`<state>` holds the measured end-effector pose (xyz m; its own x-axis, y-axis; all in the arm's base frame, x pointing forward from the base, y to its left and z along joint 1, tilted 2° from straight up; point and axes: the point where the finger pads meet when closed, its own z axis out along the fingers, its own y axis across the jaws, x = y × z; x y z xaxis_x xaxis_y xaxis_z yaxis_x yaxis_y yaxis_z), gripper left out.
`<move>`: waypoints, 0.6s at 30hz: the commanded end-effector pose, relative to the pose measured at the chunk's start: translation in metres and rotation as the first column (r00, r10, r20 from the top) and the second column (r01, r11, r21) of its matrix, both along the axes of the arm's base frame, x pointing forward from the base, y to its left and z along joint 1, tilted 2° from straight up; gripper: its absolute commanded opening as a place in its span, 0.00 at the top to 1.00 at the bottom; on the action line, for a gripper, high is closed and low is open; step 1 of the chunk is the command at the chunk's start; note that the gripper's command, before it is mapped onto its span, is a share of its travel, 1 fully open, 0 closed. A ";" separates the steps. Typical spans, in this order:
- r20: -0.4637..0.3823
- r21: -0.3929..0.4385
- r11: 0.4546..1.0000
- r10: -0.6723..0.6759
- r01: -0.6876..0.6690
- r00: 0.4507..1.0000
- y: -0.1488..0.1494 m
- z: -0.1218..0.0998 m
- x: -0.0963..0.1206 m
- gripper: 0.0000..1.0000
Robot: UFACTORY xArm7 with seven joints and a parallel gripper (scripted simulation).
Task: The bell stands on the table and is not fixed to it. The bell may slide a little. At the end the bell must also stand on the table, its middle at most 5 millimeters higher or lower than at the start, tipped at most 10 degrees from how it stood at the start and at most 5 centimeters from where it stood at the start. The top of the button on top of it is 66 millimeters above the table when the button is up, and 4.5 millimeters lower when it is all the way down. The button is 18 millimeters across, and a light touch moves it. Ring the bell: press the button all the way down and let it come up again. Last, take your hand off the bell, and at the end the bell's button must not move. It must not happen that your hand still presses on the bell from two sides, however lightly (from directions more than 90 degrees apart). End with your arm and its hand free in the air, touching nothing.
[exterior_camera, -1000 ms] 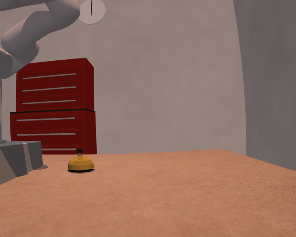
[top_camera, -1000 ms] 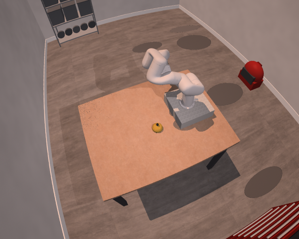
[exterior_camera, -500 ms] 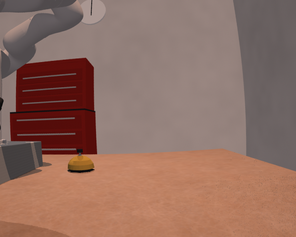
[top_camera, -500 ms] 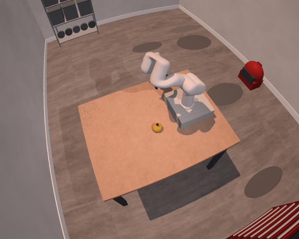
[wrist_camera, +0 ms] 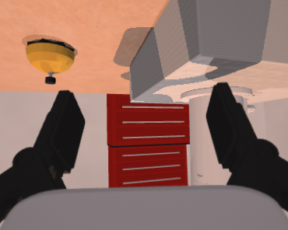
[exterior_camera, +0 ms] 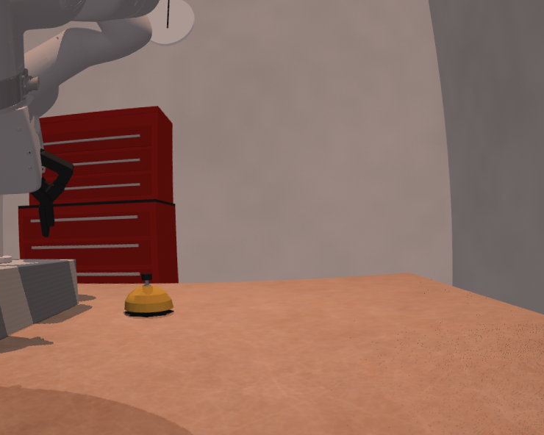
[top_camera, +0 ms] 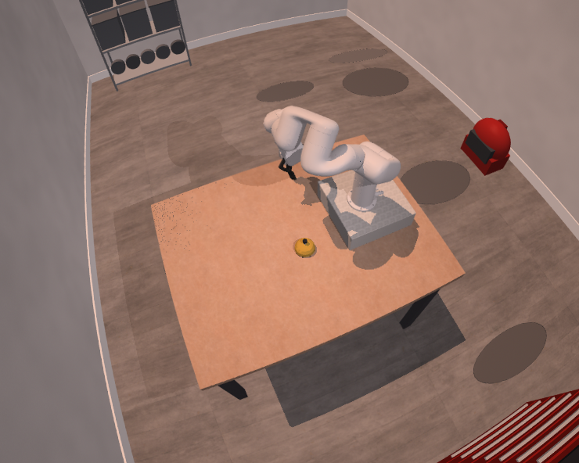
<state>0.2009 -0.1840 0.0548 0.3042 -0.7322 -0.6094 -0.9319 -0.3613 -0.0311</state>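
The yellow bell stands upright on the table. The gripper hangs wide open and empty, well apart from it.

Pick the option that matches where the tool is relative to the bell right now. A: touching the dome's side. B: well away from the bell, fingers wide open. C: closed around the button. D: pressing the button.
B: the tool hangs near the table's far edge, open and empty, with the bell standing untouched.
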 end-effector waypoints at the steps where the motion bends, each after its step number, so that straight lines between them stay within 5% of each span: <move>1: 0.003 -0.005 1.000 -0.001 0.001 1.000 -0.001 0.001 0.000 0.00; 5: 0.003 -0.005 1.000 -0.001 0.001 1.000 -0.001 0.001 0.000 0.00; 6: 0.045 -0.020 0.993 0.115 -0.115 0.992 0.010 0.011 0.024 0.00; 10: 0.085 -0.045 0.975 0.222 -0.219 0.971 0.021 0.021 0.047 0.00; 18: 0.087 -0.047 0.973 0.229 -0.226 0.970 0.022 0.022 0.048 0.00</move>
<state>0.2479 -0.1612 0.0758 0.5157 -0.6579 -0.5489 -0.8202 -0.5642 -0.0944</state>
